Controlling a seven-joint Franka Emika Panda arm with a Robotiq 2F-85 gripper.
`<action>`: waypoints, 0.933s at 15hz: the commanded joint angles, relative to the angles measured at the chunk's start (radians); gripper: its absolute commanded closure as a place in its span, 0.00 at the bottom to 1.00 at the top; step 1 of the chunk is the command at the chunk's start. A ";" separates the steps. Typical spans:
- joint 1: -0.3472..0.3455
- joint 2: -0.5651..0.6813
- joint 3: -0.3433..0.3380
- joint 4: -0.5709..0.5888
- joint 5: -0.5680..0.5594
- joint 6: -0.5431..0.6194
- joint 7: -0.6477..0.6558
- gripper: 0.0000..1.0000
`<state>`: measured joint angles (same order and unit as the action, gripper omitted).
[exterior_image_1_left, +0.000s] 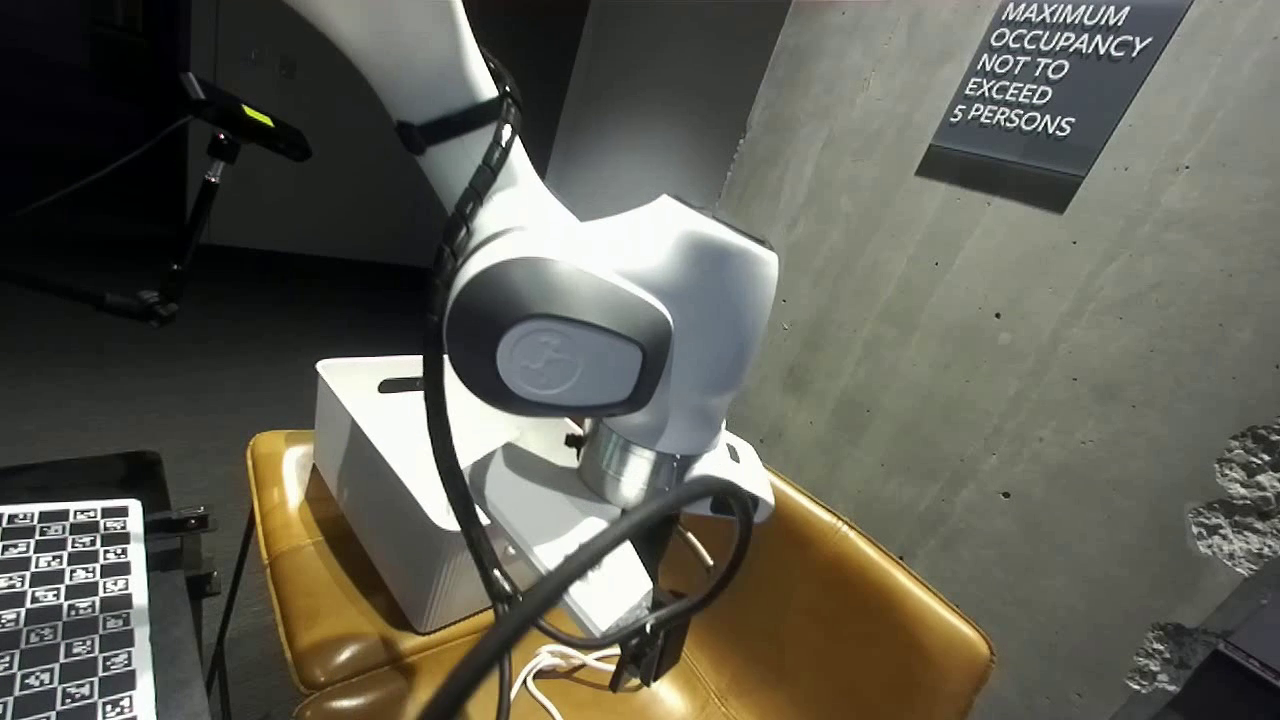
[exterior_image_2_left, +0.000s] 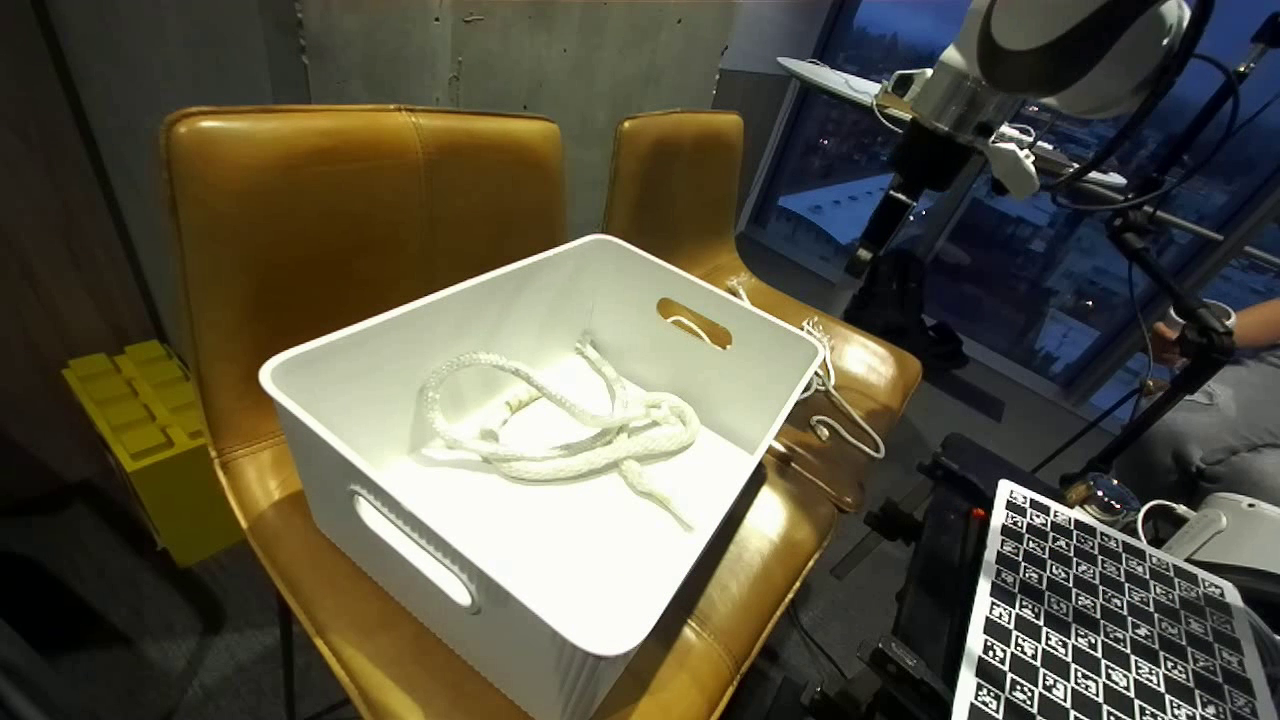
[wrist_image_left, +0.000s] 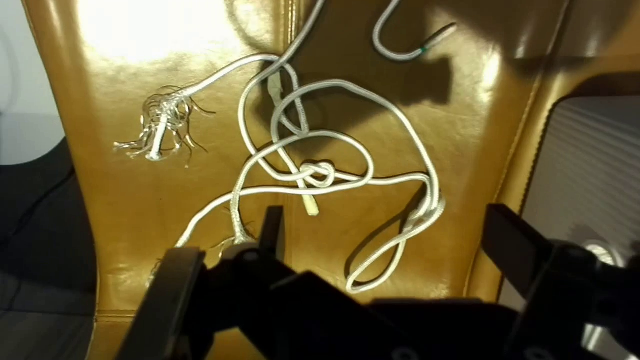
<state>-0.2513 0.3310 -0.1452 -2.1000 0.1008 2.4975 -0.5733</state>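
Tool (wrist_image_left: 384, 225): released, jaws spread wide apart
White ropes (wrist_image_left: 327, 172): tangled on the tan chair (wrist_image_left: 150, 205), below the tool
White bin (exterior_image_2_left: 480, 325): on the neighbouring chair (exterior_image_2_left: 750, 585), braided rope (exterior_image_2_left: 575, 462) looped inside
Concrete wall (exterior_image_2_left: 420, 50): behind both chairs

Tan leather chair (wrist_image_left: 135, 210) bears tangled thin white cord (wrist_image_left: 306, 173); adjacent tan leather chair (exterior_image_2_left: 300, 200): white rectangular plastic bin (exterior_image_2_left: 520, 650)

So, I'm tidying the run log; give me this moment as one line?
gripper: open, empty | nearest: white ropes on chair, some frayed | alongside: white box on next chair, more rope inside
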 joint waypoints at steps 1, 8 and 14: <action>-0.046 0.125 -0.004 0.106 -0.048 0.044 0.021 0.00; -0.154 0.204 -0.011 0.170 -0.103 0.083 0.028 0.00; -0.200 0.360 -0.012 0.307 -0.123 0.099 0.060 0.00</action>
<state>-0.4382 0.5944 -0.1560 -1.8844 0.0038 2.5755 -0.5420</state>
